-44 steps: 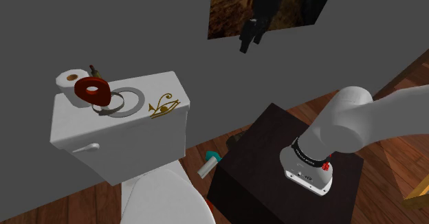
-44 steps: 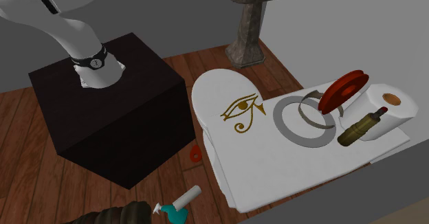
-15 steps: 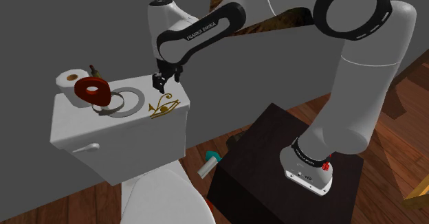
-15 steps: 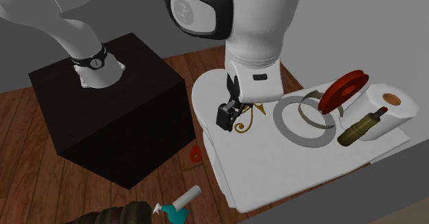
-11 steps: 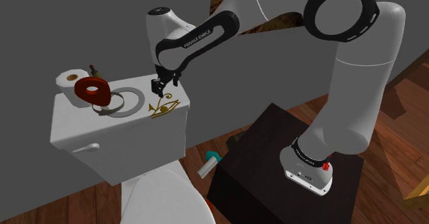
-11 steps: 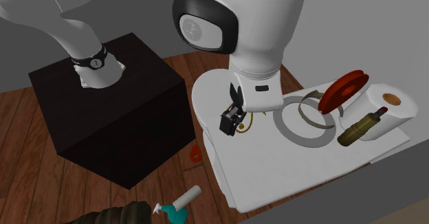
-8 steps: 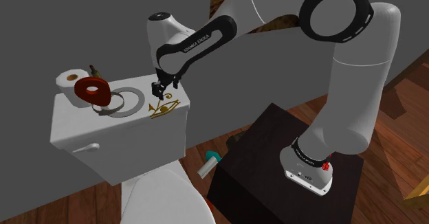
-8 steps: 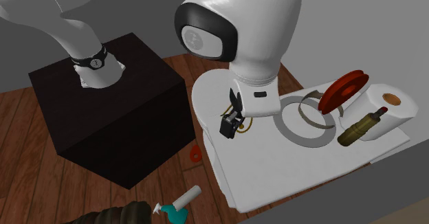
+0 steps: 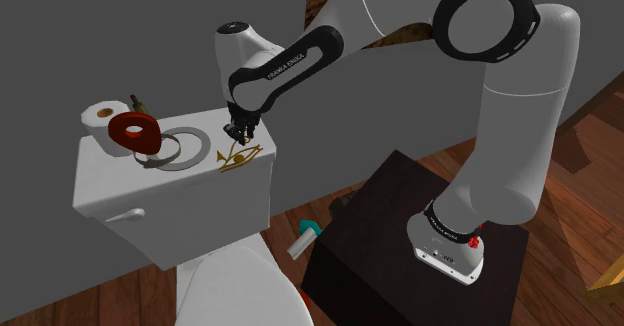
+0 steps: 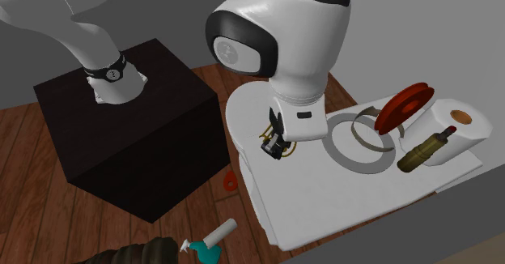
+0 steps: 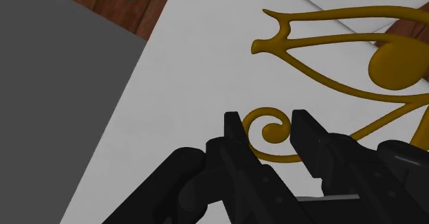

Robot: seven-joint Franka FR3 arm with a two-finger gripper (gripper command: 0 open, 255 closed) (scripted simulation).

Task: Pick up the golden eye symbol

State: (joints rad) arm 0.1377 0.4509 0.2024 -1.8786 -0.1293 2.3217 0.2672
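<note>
the golden eye symbol (image 9: 238,156) lies flat on the white toilet tank lid (image 9: 105,174), at the end nearest the dark stand (image 9: 400,234) (a grey ring (image 9: 190,149) sits further along). the gripper (image 11: 268,123) hangs low over it, fingers slightly apart, straddling the symbol's spiral tail; contact is unclear.

You could read white "FRANKA EMIKA" lettering (image 9: 277,66) on the arm's black forearm link (image 9: 292,56), above the white toilet tank (image 9: 180,192) bearing the golden eye symbol (image 9: 238,157).
</note>
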